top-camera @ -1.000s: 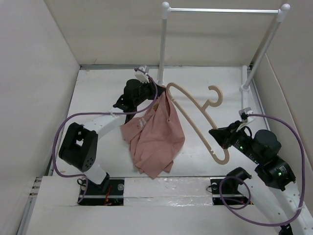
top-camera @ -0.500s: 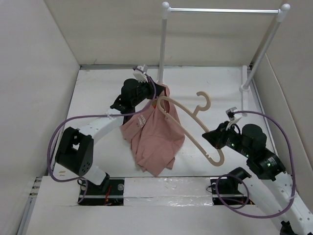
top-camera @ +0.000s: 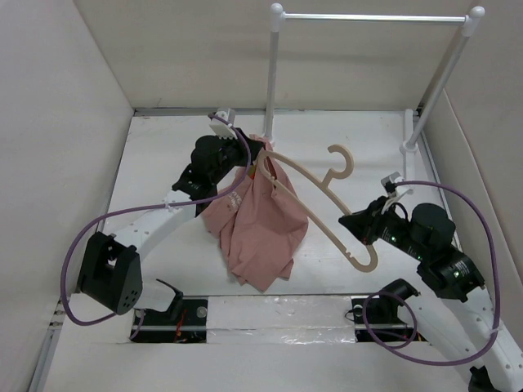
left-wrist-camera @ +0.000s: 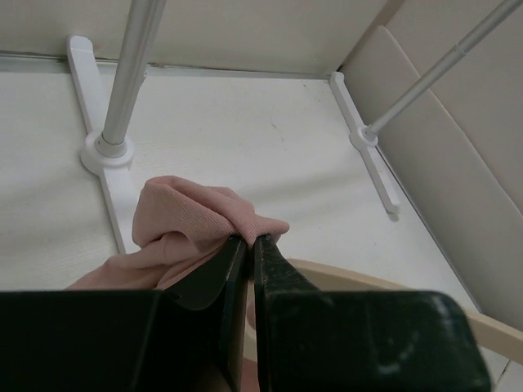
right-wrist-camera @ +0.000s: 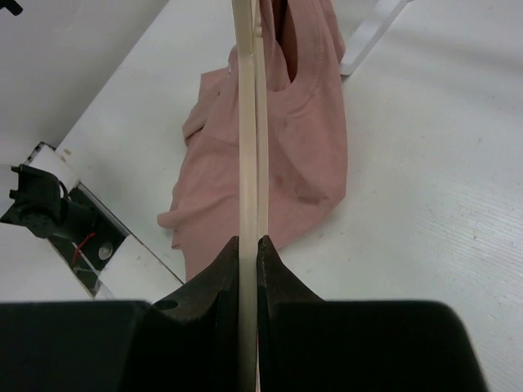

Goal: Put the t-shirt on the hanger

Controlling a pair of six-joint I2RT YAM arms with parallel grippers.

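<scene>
The pink t-shirt (top-camera: 260,220) hangs from my left gripper (top-camera: 252,157), which is shut on a bunched fold of its neck area (left-wrist-camera: 208,216), lifted above the table. The beige hanger (top-camera: 315,200) is held off the table by my right gripper (top-camera: 353,223), shut on its right shoulder arm (right-wrist-camera: 248,147). The hanger's left end is in front of the shirt's top by my left gripper. Its hook (top-camera: 341,161) points up and away. The shirt's lower part rests crumpled on the table (right-wrist-camera: 270,180).
A white tubular rail stand (top-camera: 372,18) stands at the back, its posts at left (top-camera: 270,82) and right (top-camera: 433,90), with flat feet on the table (left-wrist-camera: 98,147). White walls enclose the table on three sides. Purple cables loop off both arms.
My left gripper has moved the shirt's top slightly left and back. My right gripper has brought the hanger left, its left end now in front of the shirt's top.
</scene>
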